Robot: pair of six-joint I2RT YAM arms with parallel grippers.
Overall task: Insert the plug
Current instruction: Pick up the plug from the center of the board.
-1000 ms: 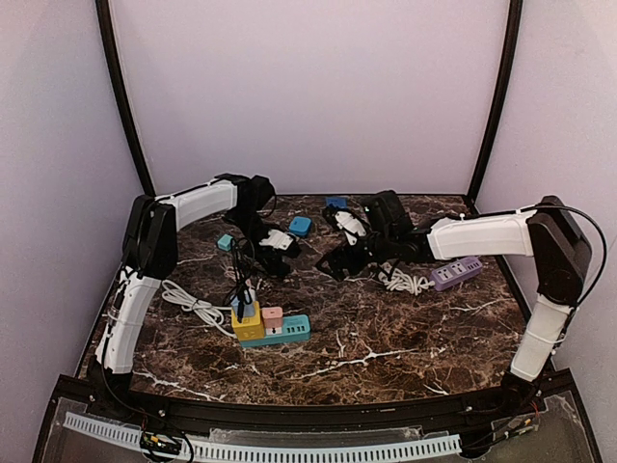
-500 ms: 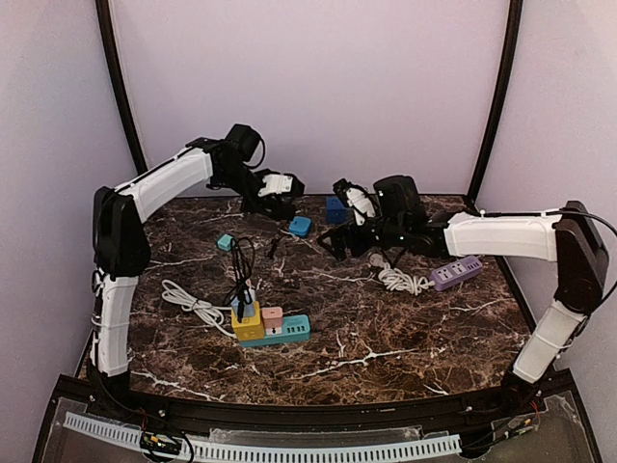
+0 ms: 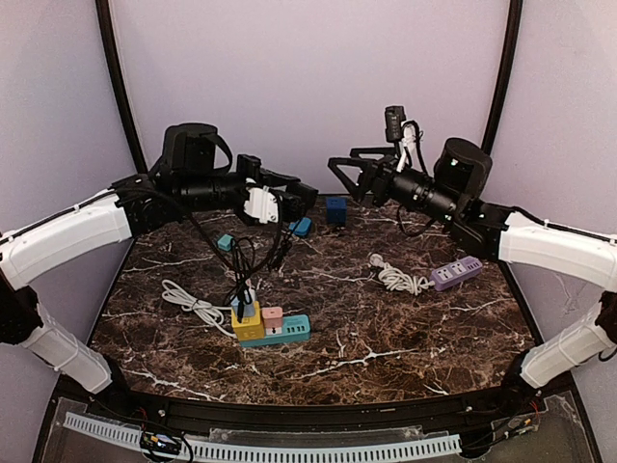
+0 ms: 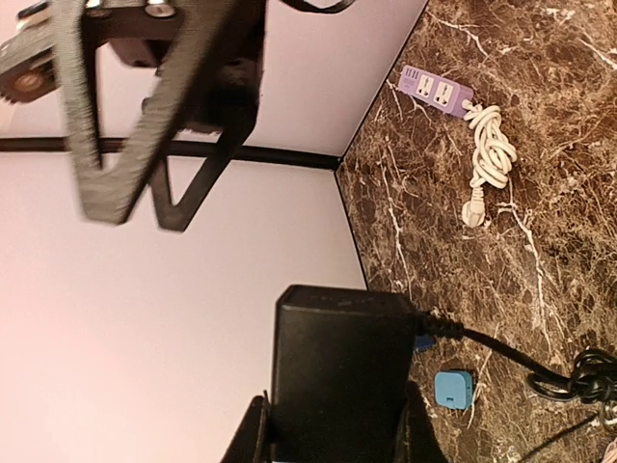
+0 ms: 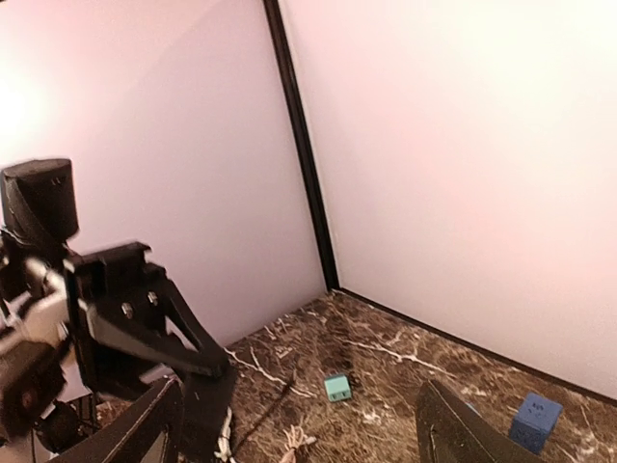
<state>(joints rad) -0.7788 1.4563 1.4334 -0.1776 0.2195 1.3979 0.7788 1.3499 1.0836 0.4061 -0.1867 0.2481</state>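
My left gripper (image 3: 289, 199) is raised above the back of the table and shut on a black adapter plug (image 3: 303, 193). In the left wrist view the black adapter plug (image 4: 337, 371) sits clamped between the fingers of the left gripper (image 4: 333, 429), and its black cable (image 4: 492, 345) runs off to the right. The cable (image 3: 253, 258) hangs down toward the teal power strip (image 3: 284, 331), which holds yellow, pink and blue plugs. My right gripper (image 3: 349, 174) is open, empty and raised facing the left one; it is also open in its own wrist view (image 5: 299, 405).
A purple power strip (image 3: 456, 273) with a coiled white cord (image 3: 400, 280) lies at the right. A white cord (image 3: 193, 304) lies at the left. Small adapters sit at the back: light blue (image 3: 302, 227), dark blue (image 3: 335, 209), teal (image 3: 225, 242).
Both arms have risen from the table top. The left gripper has lifted the black adapter up with its cable trailing; the right gripper has swung up, open and empty.
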